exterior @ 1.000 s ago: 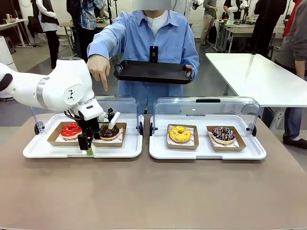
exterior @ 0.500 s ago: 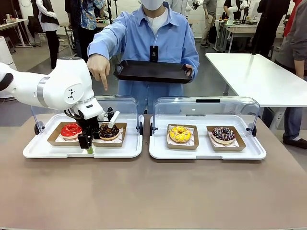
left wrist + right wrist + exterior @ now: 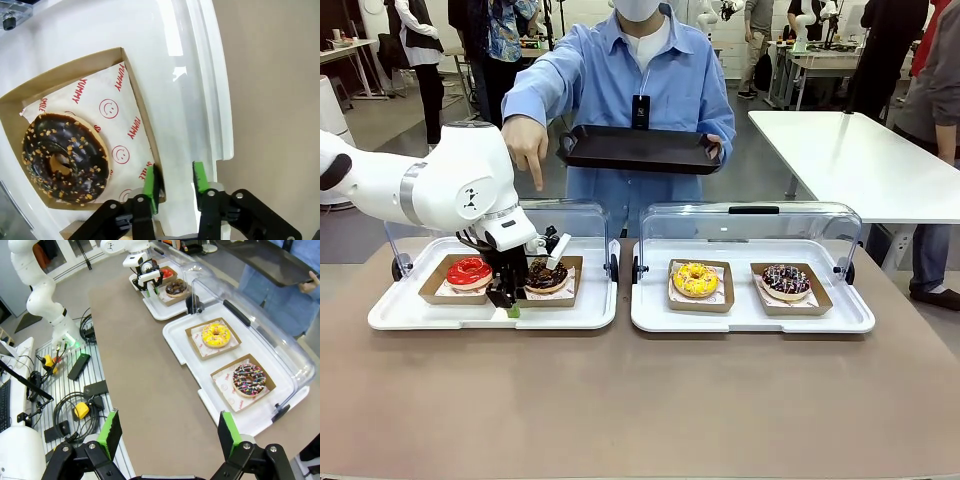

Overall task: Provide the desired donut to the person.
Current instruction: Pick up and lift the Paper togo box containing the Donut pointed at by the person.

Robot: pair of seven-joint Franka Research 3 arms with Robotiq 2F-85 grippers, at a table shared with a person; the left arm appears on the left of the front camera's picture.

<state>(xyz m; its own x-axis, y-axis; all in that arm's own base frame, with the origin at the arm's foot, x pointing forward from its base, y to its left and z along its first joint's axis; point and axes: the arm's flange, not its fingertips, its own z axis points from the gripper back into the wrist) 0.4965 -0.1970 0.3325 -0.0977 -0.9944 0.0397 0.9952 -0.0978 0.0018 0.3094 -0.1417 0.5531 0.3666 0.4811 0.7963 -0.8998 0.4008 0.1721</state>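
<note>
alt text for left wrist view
The left gripper, black with green pads, closes on the rim of a brown cardboard tray holding a chocolate-glazed, nut-sprinkled donut on printed paper, inside a white plastic tray on a tan table.

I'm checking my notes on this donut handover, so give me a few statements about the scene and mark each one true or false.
The person's pointing hand aims down at the left case. True.
The black tray already holds a donut. False: it is empty.
The left gripper is at the nut-topped chocolate donut's cardboard tray. True.
The yellow donut is in the left case. False: it is in the right case.
The right gripper holds a donut. False: it is open and empty.
</note>
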